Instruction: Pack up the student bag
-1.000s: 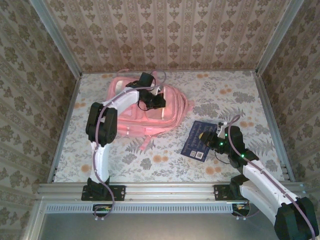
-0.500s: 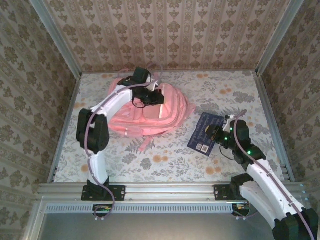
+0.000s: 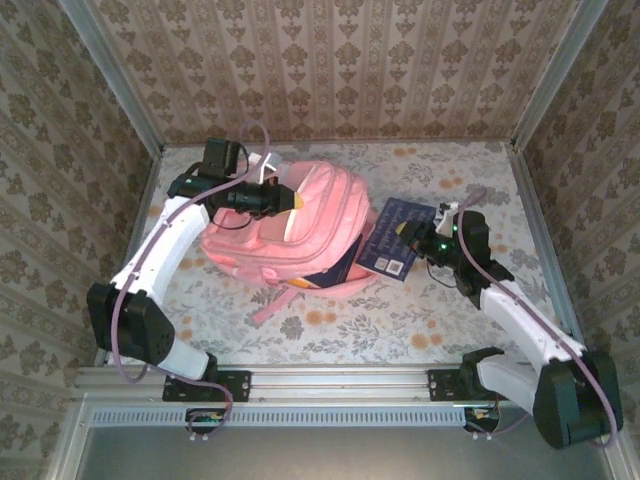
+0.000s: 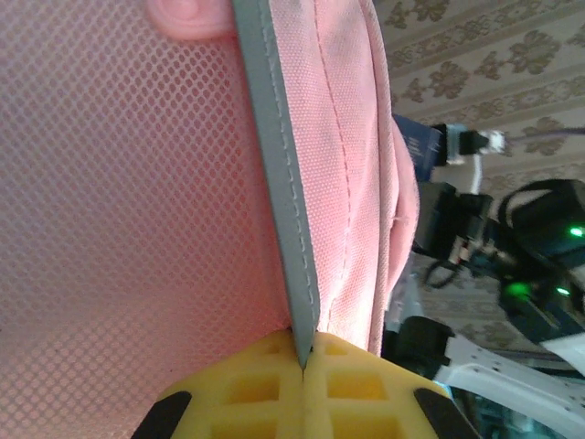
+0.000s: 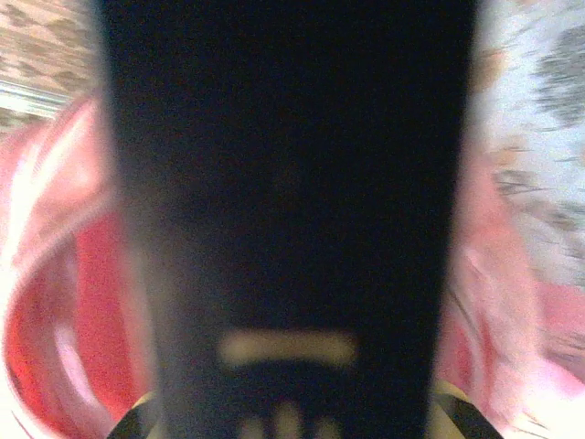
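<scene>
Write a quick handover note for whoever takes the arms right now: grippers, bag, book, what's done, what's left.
Left gripper: shut on the grey-trimmed edge of the student bag, holding its opening up.
Right gripper: shut on a dark blue book, held at the bag's right side, in front of the opening.
Done: bag opened, book lifted off the table.
Left: slide the book inside, then release both grips.

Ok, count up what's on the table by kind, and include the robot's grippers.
Backpack, pink: 1
Books, dark blue: 2
Grippers: 2, the left gripper pinching the backpack's edge and the right gripper holding a book
Total: 5
</scene>
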